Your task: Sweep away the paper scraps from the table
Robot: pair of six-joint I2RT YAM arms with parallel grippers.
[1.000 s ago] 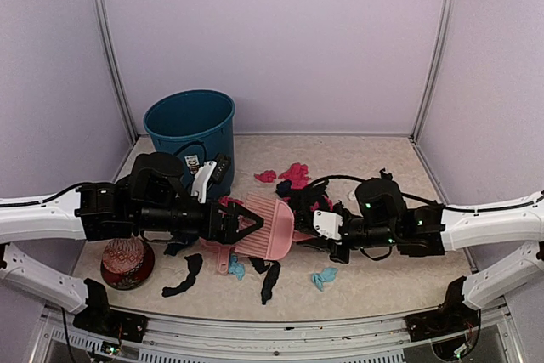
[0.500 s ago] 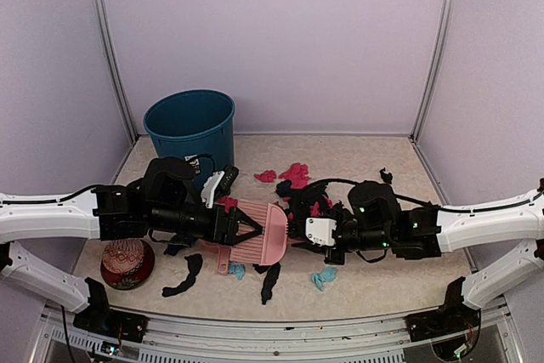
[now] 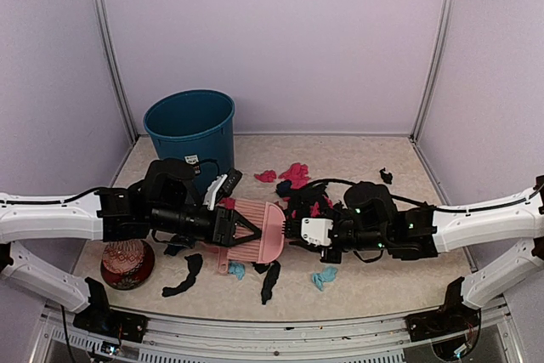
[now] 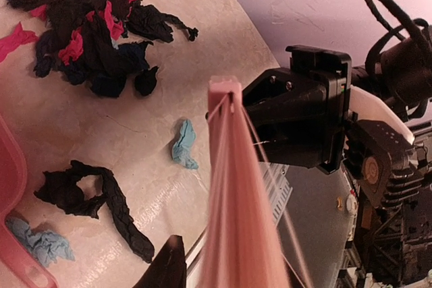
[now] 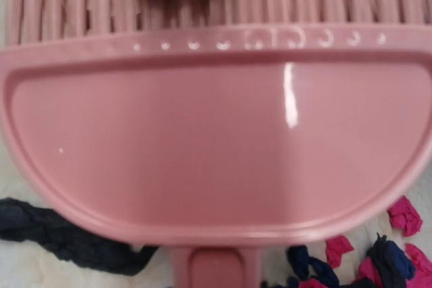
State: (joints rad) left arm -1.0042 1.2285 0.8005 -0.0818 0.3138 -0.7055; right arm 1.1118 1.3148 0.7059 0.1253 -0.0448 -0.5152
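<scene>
The paper scraps lie on the table (image 3: 382, 282): a black, magenta and dark blue pile (image 3: 299, 183) (image 4: 88, 25), black strips (image 3: 183, 276) (image 4: 94, 200) and teal bits (image 3: 323, 278) (image 4: 183, 145). My right gripper (image 3: 297, 231) is shut on the handle (image 5: 216, 268) of the pink brush; its fingers are hidden in its wrist view. The pink brush (image 3: 248, 234) (image 4: 229, 187) is held above the pink dustpan, between the jaws of my left gripper (image 3: 242, 231) (image 4: 233, 274). One black finger (image 4: 169, 268) stands close beside it and the other is hidden.
A blue bin (image 3: 191, 129) stands at the back left. A red patterned ball in a bowl (image 3: 127, 263) sits near the front left. A small black scrap (image 3: 387, 176) lies at the back right. Lilac walls close three sides; the metal frame edge (image 3: 280, 325) runs along the front.
My left gripper's jaws have narrowed around the brush. My right arm and the brush have shifted a little to the left.
</scene>
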